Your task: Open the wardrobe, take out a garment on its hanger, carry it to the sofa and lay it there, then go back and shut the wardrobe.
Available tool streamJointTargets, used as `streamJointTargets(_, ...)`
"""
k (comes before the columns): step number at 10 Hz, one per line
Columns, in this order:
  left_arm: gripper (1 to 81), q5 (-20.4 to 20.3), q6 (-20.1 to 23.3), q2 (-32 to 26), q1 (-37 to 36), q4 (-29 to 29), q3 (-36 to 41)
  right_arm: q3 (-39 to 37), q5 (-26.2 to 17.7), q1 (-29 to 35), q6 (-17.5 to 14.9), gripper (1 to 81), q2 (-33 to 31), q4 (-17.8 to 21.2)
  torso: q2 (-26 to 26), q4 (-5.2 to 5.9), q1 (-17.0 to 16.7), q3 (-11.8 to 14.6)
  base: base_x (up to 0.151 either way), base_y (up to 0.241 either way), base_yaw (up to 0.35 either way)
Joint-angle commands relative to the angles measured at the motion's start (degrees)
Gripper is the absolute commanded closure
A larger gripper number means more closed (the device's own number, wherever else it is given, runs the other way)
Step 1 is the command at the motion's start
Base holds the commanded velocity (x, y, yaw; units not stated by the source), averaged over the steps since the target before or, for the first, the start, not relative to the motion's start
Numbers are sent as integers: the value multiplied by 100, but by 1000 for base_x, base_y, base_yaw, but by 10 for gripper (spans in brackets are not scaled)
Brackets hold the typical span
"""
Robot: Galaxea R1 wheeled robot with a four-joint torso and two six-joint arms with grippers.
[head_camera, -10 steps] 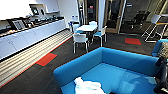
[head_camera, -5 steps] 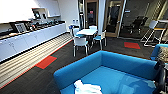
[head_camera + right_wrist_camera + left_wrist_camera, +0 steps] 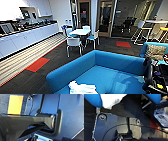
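Blue fabric dominating the head view: sofa [image 3: 105,72] curving across the foreground, low rounded back facing the room. White T-shirt [image 3: 82,88] lying crumpled on the near seat cushion, at the lower edge; hanger not distinguishable among the folds. Beyond the sofa, small white table [image 3: 80,31] with white chairs [image 3: 74,43] standing on dark carpet, red floor patches [image 3: 37,64] to either side, long white kitchen counter [image 3: 27,36] running along the left wall. Patterned cushion [image 3: 155,51] resting on a second blue seat at far right, dark robot hardware crowding the lower right corner.

Looking down through the left wrist view: white cloth of the garment [image 3: 111,99] draping over the blue sofa edge [image 3: 92,100], dark carpet below, robot plate occupying the lower part. Left gripper state: cannot tell, fingers not readable.

Looking through the right wrist view: robot's own dark bar and plate over its own smooth, bluish base, an orange-yellow patch [image 3: 15,104] showing at one corner. Right gripper state: cannot tell either.

Judging progress: shirt appearing laid on the sofa and not visibly gripped, so the carrying and laying steps looking complete. Remaining, by the task sentence: going back and closing the wardrobe.
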Motion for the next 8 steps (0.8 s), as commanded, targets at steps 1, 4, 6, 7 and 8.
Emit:
streamJointTargets(1, 10, -1066, 48, 72, 38, 196, -598, 26, -203, 82, 6, 10, 7, 7, 0, -322, 5, 122, 0, 0, 0)
streamJointTargets(4, 10, -1373, 48, 319, 284, 196, -1064, 26, -203, 99, 6, 10, 7, 7, -2, -337, 5, 59, 0, 0, 0)
streamJointTargets(6, 10, -1444, 48, 477, 381, 196, -1364, 26, -203, 100, 6, 10, 7, 7, -5, -372, 5, 76, 0, 0, 0)
streamJointTargets(7, 10, -1444, 48, 565, 416, 196, -1505, 26, -203, 108, -2, 10, 7, 16, -5, -372, 5, 76, 0, 0, 0)
streamJointTargets(8, 10, -1487, 48, 653, 442, 196, -1635, 26, -211, 108, -2, 10, 16, 7, -5, -372, 5, 76, 0, 0, 0)
